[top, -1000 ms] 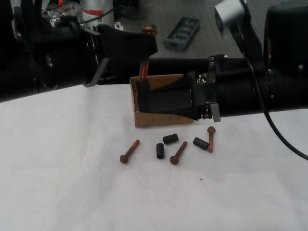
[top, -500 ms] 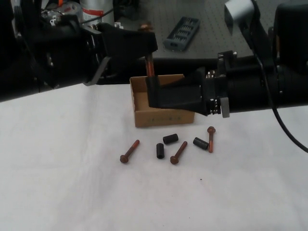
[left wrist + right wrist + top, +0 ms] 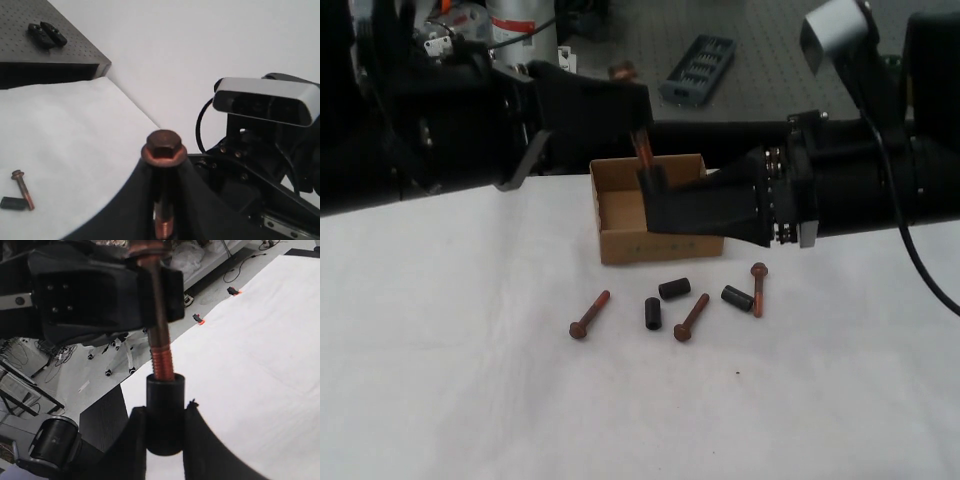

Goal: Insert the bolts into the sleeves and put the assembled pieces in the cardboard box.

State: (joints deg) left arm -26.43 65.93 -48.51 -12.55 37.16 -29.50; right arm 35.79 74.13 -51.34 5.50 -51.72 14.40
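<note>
My left gripper [image 3: 162, 175] is shut on a copper bolt [image 3: 163, 149], head up, its threaded end pointing down. My right gripper [image 3: 165, 432] is shut on a black sleeve [image 3: 165, 407]. The bolt's threaded tip [image 3: 161, 362] sits in the top of the sleeve. In the high view both grippers meet above the cardboard box [image 3: 620, 242], the bolt [image 3: 642, 150] over the sleeve [image 3: 651, 182]. In front of the box on the white cloth lie three loose bolts [image 3: 589, 314] [image 3: 691, 317] [image 3: 758, 288] and three loose sleeves [image 3: 652, 313] [image 3: 674, 289] [image 3: 737, 297].
A grey-blue rack [image 3: 699, 67] and a white canister [image 3: 523, 25] stand on the perforated bench top behind the box. The white cloth [image 3: 520, 400] spreads wide in front of the loose parts. The right arm's body covers the box's right side.
My right gripper has drawn back to the right, uncovering more of the box. The bolt in my left gripper has come lower and leans slightly, its tip now in the sleeve.
</note>
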